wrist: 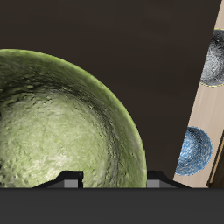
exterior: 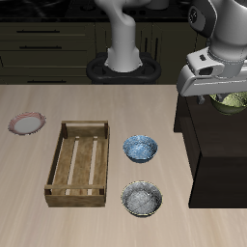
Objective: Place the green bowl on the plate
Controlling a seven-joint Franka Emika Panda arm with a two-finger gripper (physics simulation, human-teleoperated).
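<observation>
The green bowl [exterior: 232,102] stands on a dark raised block [exterior: 217,154] on the right side of the table, far from the plate. In the wrist view it [wrist: 61,122] fills the lower left of the picture, showing its mottled yellow-green inside. My gripper [exterior: 222,92] hangs right above the bowl, which is partly hidden behind it in the exterior view. In the wrist view my gripper [wrist: 114,179] has its fingertips [wrist: 70,178] spread wide, with part of the bowl's rim between them and nothing held. The plate [exterior: 27,123], pink-rimmed, lies at the table's opposite side.
A wooden slatted tray [exterior: 79,159] lies between plate and bowls. A blue-patterned bowl [exterior: 140,148] and a grey speckled bowl [exterior: 142,199] stand beside the tray; both show in the wrist view, blue [wrist: 194,150] and grey [wrist: 214,61]. The robot base [exterior: 123,58] is at the back.
</observation>
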